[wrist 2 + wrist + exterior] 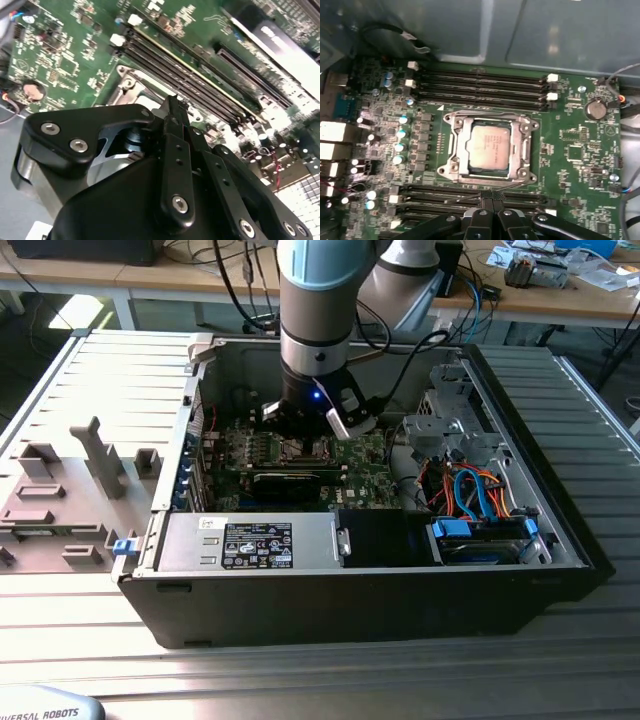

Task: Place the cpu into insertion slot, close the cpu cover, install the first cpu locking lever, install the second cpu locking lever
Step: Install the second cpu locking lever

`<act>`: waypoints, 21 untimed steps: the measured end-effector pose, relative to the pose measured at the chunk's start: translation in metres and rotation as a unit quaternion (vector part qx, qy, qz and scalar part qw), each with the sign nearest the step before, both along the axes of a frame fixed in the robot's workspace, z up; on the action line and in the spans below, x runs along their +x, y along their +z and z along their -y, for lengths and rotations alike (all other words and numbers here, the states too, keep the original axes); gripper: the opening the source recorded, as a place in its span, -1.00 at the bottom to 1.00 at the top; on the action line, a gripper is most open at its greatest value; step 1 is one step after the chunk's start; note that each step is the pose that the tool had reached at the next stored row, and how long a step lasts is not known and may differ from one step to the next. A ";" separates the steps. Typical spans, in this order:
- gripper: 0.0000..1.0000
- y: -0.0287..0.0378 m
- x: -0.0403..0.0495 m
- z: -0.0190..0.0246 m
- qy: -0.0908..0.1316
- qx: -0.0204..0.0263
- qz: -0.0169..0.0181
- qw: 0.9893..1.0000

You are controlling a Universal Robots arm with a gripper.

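Black two-fingered tool (490,200), fingers pressed together on nothing, hangs low just beside the silver square insertion slot (451,150), where the flat grey-topped cpu (490,146) sits framed by the closed silver cpu cover (520,150).

We looked from the exterior view downward and from some way off, across a ribbed table (90,370) into the open computer case (350,600), with the arm (318,310) descending at its middle. The first wrist view faced straight down, close over the motherboard (575,150), centred on the insertion slot (451,160). The second wrist view sat closer still, slanting past the gripper (175,112) across that same motherboard (65,55).
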State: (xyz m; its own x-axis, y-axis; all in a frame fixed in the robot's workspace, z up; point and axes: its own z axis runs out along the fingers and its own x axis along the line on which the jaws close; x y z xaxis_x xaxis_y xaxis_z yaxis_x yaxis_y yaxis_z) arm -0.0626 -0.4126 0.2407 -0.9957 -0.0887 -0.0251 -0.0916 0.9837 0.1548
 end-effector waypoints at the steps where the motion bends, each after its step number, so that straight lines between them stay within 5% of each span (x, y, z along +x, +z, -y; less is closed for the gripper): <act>1: -0.79 -0.0002 -0.0016 0.0010 0.000 0.000 0.000 1.000; 6: -0.79 -0.0033 -0.0100 0.0028 0.000 0.000 0.000 1.000; 21: -0.79 -0.0285 -0.0465 -0.0003 0.000 0.003 0.000 1.000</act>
State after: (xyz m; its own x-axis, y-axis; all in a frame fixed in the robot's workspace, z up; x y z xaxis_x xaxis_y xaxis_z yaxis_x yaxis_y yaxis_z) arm -0.1091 -0.4123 0.2122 -0.9957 -0.0889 -0.0256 -0.0918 0.9829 0.1598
